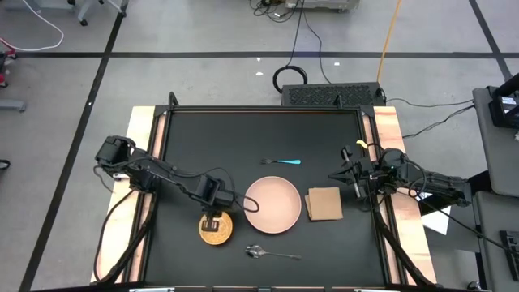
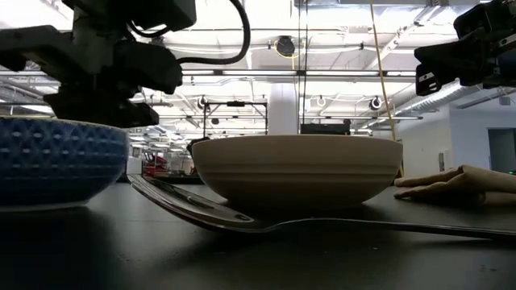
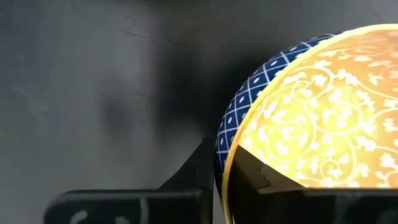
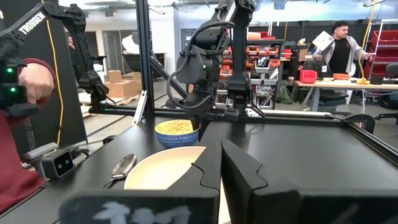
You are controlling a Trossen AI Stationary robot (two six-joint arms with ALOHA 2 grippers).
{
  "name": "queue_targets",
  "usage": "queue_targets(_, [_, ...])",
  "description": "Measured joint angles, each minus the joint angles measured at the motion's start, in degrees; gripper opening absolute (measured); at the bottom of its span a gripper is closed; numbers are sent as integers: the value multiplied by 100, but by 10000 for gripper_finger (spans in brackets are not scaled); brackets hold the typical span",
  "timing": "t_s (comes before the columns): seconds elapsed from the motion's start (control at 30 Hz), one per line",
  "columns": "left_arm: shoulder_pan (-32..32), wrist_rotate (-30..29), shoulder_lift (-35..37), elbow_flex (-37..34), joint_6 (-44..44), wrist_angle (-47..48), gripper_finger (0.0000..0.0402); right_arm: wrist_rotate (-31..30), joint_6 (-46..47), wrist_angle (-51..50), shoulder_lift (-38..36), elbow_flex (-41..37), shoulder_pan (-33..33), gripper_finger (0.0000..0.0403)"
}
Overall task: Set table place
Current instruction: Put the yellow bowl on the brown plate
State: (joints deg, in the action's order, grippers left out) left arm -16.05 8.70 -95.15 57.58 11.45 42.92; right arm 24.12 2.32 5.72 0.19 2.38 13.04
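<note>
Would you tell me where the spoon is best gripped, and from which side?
Grip the spoon at mid-handle, from straight above, fingers across it. It lies flat on the table in front of the plate, its handle thin and clear of everything; the bowl end looks too broad and rounded to pinch.

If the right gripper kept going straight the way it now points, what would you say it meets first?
Most likely the pink plate, straight ahead of the right gripper in its wrist view. The napkin also lies between them from above, so it might brush that first; height is unclear.
</note>
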Motion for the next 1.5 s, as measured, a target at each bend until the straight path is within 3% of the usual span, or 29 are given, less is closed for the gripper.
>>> queue_targets(0.3, [91,303,31,413,-409,621,15,0,-1,0,0,0,0,0])
queue_targets(0.8, [789,101,24,2466,-1011,2209,14,0,-19,-1,0,0,-1,0])
queue_targets(1.07, [1069,-160,-20,2929,-1306,2346,14,-9,-20,-1,0,1,0,0])
queue_targets(1.3, [1297,-173,-544,3364,-1613,2473,14,-17,-21,-1,0,-1,0,0])
queue_targets(1.5, [1446,-170,-1480,4426,-2006,3082,14,-24,-21,-1,-2,1,-2,0])
